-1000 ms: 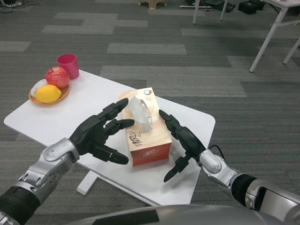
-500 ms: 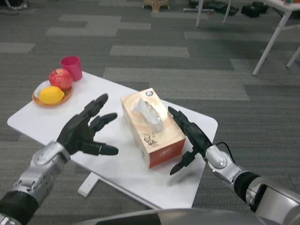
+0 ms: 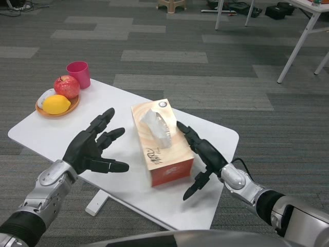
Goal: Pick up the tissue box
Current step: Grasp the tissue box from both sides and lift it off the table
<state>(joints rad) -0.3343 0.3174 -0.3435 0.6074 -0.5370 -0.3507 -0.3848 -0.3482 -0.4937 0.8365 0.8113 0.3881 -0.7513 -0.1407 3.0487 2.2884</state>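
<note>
An orange tissue box (image 3: 161, 144) with a white tissue sticking out of its top lies on the white table (image 3: 61, 134), near the front right. My left hand (image 3: 92, 146) hovers to the box's left with its fingers spread, a gap away from the box. My right hand (image 3: 201, 154) is at the box's right side, fingers extended along it, touching or nearly touching the side. Neither hand holds the box.
A plate (image 3: 55, 107) with a red apple (image 3: 67, 86) and a lemon (image 3: 56, 104) sits at the table's far left, a pink cup (image 3: 78, 73) behind it. White table legs (image 3: 300, 43) stand on the carpet at the far right.
The box has swung back to lie nearer its earlier angle and slid slightly left. My left hand stays off the box after pulling away from it; my right hand follows the box's side.
</note>
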